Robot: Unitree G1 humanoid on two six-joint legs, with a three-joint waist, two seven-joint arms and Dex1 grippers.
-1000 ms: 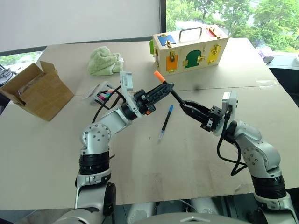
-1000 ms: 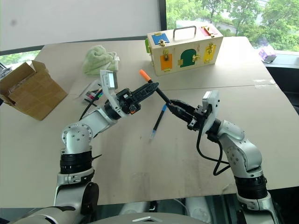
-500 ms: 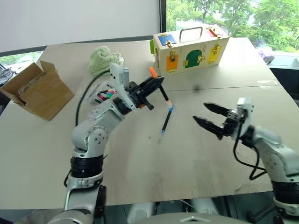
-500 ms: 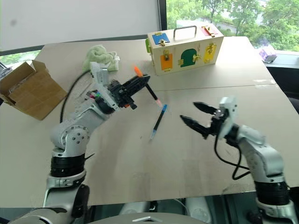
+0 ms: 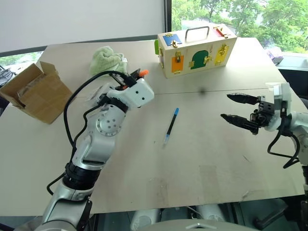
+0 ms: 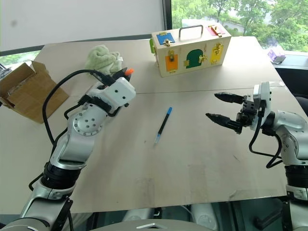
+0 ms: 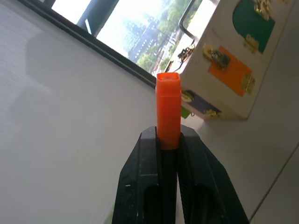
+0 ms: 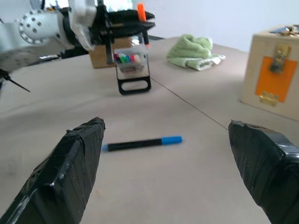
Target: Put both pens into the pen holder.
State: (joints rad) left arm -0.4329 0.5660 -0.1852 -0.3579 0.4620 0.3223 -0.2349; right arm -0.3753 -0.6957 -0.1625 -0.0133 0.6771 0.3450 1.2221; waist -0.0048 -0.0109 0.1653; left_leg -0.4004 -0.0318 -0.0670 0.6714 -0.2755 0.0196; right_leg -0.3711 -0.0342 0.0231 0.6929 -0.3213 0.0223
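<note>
My left gripper (image 7: 168, 135) is shut on the orange-capped pen (image 7: 168, 105), just below its cap. The right wrist view shows that pen (image 8: 140, 11) held nearly upright, cap up. Its lower end hangs close over the clear pen holder (image 8: 133, 70), a black-framed case with coloured markers inside. The blue-capped pen (image 5: 171, 125) lies flat on the middle of the table. My right gripper (image 5: 224, 106) hovers over the table to the right of it. This gripper is open and holds nothing.
A wooden box with coloured doors (image 5: 197, 48) stands at the back of the table. A green towel (image 5: 107, 60) lies beyond the holder, and a brown cardboard box (image 5: 36, 91) sits at the far left.
My right gripper let go of the orange-capped pen, opened wide and drew away to the right. My left arm swung the pen back to the left, over the holder.
</note>
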